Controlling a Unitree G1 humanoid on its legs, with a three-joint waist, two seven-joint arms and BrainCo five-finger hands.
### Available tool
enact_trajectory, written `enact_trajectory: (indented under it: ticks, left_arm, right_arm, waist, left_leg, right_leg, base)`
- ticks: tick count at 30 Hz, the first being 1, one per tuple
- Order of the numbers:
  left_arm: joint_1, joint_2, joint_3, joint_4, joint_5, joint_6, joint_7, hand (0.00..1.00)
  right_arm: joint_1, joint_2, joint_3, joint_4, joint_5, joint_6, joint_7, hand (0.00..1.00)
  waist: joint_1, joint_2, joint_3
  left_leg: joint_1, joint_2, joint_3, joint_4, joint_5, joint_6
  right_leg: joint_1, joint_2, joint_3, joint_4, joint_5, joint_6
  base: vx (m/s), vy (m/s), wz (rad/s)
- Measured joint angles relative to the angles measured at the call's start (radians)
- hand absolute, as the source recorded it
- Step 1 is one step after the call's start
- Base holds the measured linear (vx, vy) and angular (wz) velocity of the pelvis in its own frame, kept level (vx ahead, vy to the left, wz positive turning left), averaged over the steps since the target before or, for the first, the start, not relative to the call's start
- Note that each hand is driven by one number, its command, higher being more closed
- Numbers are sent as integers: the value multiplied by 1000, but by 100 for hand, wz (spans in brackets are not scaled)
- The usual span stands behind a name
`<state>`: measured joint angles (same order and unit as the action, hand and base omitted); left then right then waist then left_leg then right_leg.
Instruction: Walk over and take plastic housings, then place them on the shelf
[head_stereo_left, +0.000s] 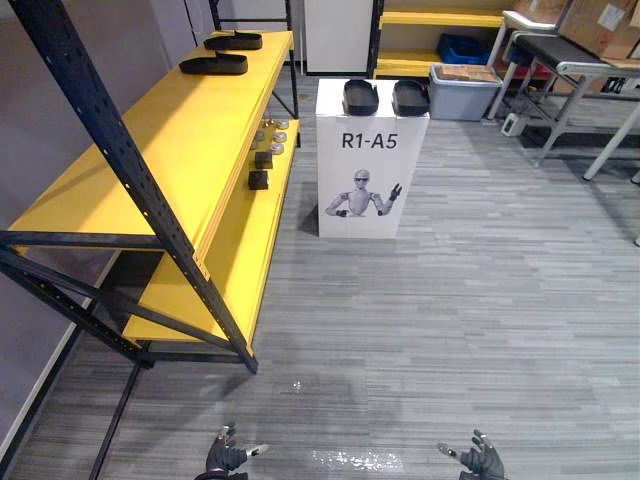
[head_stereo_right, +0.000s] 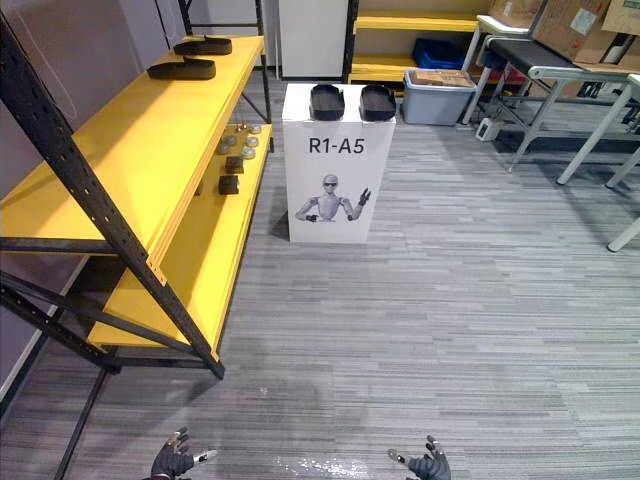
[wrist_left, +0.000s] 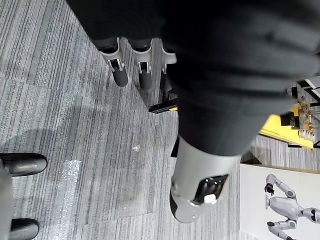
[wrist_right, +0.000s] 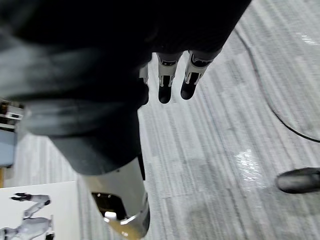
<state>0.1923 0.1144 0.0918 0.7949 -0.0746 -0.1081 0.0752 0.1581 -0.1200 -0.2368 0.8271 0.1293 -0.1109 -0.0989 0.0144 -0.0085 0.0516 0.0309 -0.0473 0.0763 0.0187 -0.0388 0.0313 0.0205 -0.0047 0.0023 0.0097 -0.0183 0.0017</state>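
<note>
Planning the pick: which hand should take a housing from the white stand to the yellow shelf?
Probably the left hand: like the right hand it hangs open and empty, but the shelf is on its side.

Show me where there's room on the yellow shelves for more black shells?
The top yellow shelf is bare from the near black post up to the two black housings at its far end. The lower shelf is bare at its near end; small parts crowd its far end. The white stand is full: two more housings.
</note>
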Motion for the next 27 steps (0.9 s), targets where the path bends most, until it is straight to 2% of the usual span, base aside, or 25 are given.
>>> enact_trajectory:
  ticks: [17, 24, 27]
  left_arm:
    - [23, -5, 3, -86, -1, -6, 1, 0]
    - [38, -28, 23, -152, -3, -13, 7, 0]
    - [39, -37, 22, -184, -12, -13, 7, 0]
  right_arm:
    - [-7, -2, -37, -47, 4, 0, 2, 0]
    - [-45, -1, -35, -84, 6, 0, 0, 0]
    - [-55, -3, -35, -88, 21, 0, -5, 0]
  waist:
    - [2, 10, 8]
    - [4, 24, 44]
    - [9, 30, 50]
  left_leg:
    - [19, 29, 60, 1, -25, -14]
    - [-27, 53, 113, 135, -123, -4]
    - [-84, 65, 113, 222, -183, -1]
  right_leg:
    - [0, 31, 63, -23, 13, -14]
    - [-4, 46, 119, -21, 10, -9]
    - [-55, 53, 121, 55, -43, 16]
  base:
    - [-14, -9, -11]
    - [19, 24, -24]
    - [50, 47, -9]
